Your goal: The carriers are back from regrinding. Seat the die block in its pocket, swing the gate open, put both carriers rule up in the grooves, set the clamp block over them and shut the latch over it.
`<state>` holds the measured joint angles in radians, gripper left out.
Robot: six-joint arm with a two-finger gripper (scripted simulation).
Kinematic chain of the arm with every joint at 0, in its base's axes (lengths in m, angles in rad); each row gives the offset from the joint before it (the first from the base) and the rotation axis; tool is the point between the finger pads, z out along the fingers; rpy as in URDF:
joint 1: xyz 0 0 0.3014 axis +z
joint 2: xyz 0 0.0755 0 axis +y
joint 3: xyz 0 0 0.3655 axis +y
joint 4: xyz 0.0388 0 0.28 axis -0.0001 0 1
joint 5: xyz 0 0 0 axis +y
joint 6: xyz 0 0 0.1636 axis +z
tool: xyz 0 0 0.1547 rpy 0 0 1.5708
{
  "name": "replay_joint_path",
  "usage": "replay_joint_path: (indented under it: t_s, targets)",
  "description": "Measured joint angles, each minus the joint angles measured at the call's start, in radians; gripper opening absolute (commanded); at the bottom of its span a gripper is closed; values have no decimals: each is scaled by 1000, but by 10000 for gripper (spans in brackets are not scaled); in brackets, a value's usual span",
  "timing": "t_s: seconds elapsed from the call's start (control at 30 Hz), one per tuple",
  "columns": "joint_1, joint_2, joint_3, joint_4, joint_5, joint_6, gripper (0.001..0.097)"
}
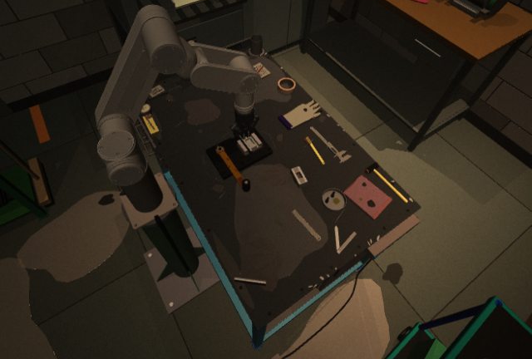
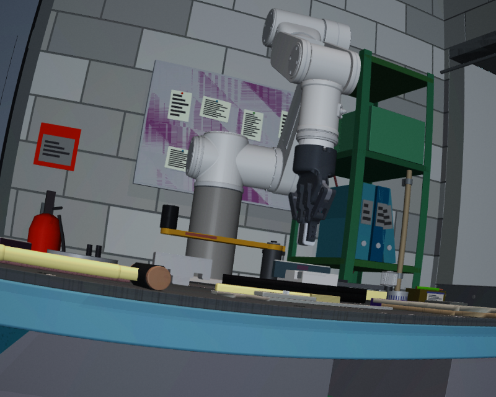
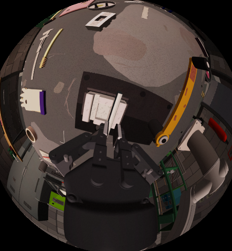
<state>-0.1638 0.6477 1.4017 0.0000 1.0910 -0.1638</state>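
Observation:
My gripper hangs above the die block and is open, holding nothing. The pale die block sits on the black base plate at the table's middle. A thin white carrier stands on edge in the die block, just under my fingertips. A second carrier lies at the block's other side. The orange latch arm with its black knob is swung away from the block. The clamp block lies apart on the table, toward the pink sheet.
The dark table carries a pink sheet, a round dish, a caliper, a yellow brush, a mallet, a glove, a tape roll and rulers. A green shelf stands behind.

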Motion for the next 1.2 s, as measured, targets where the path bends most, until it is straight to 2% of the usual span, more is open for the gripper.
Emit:
replay_joint_path:
  t_s: [0.1,1.07,1.2]
  targets:
    - [0,-16,-13,0,25,0,210]
    - [0,-13,-11,0,25,0,210]
    - [0,-22,-18,0,44,0,210]
